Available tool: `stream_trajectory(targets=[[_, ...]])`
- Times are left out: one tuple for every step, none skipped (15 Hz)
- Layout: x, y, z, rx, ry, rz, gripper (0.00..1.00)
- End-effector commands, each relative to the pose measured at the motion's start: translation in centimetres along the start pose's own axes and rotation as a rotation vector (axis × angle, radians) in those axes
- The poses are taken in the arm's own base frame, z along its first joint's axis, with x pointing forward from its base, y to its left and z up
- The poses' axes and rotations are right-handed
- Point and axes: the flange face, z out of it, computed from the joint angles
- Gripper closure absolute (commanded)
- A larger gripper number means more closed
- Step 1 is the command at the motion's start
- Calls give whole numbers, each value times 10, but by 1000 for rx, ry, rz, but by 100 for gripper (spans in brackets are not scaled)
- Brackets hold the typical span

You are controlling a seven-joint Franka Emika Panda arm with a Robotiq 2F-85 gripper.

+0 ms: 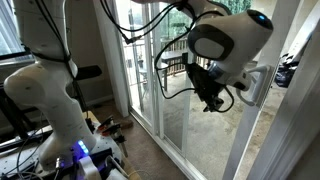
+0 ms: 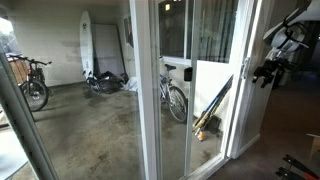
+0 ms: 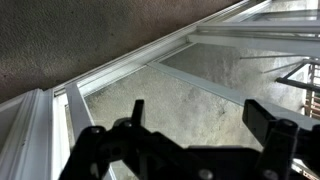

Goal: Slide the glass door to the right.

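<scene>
The glass door [image 1: 185,135] is a tall clear panel in a narrow white frame; it also shows in an exterior view [image 2: 215,40]. My gripper [image 1: 212,98] hangs in front of the glass at mid height, just beside the white post with a loop handle [image 1: 256,84]. In an exterior view the gripper [image 2: 264,72] sits close to the door's white edge frame [image 2: 243,90]. In the wrist view the gripper [image 3: 200,115] is open and empty, with glass, white frame rails [image 3: 70,110] and concrete floor seen between the fingers.
The robot's white base and cables [image 1: 60,110] stand on a table close to the door track. Beyond the glass are bicycles [image 2: 175,95], a surfboard [image 2: 87,45] and a concrete floor. Another white-framed pane [image 2: 145,90] stands next to the door.
</scene>
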Motion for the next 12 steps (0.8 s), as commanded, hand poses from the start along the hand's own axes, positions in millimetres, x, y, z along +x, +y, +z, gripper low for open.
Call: stream_trajectory(targets=[[-37,-36,21,-7,6,-44,0],[-42,-44,25,-7,3,-50,0],[-49,-51,32,-5,-2,-62,0],[-55,-57,35,-4,-2,-70,0],[-62,-65,38,2,-5,-87,0],[-68,-71,40,7,-10,-97,0],[-74,-78,42,14,-15,-109,0],[-79,-83,43,19,-19,-117,0],[-83,-91,45,32,-32,-120,0],[-85,-96,47,42,-47,-114,0],[-86,-102,51,58,-73,-101,0],[-86,-107,54,71,-91,-88,0]])
